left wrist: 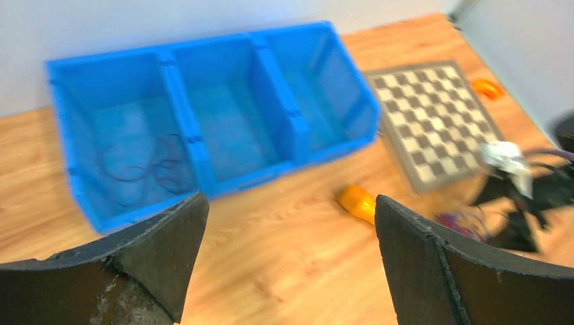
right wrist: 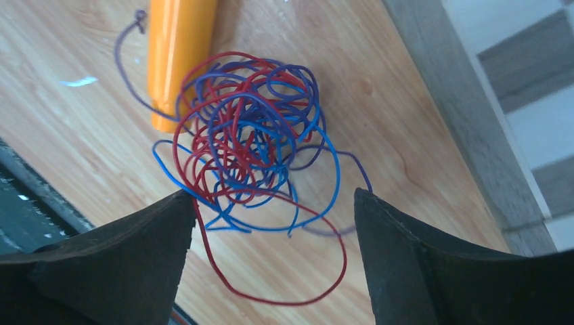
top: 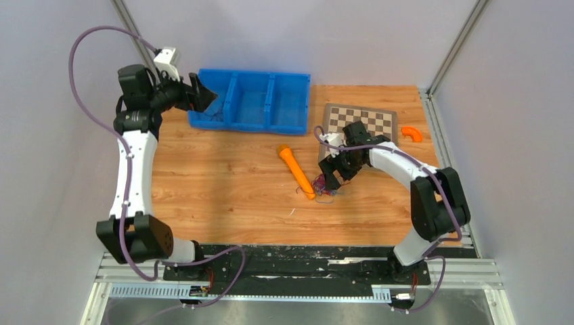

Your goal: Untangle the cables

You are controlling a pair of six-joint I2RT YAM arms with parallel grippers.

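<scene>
The main cables, red, blue and purple wires knotted in one loopy ball, lie on the table against the near end of an orange tube, with a few loops crossing over it. The right gripper hangs directly above this ball, its fingers spread wide and holding nothing; a red loop trails between them. A thin dark wire lies alone in the left compartment of the blue bin. The left gripper hovers by that end of the bin, also wide open and empty, well apart from the ball. The step in hand looks like picking one strand out of the knot, with one wire apparently already sorted into the bin. Next, the right fingers likely need to come down on an outer loop, such as the loose red or blue one at the ball's edge, and close on that wire alone. Being so thin and springy, the strands may slip from the pads or drag the whole ball along.
</scene>
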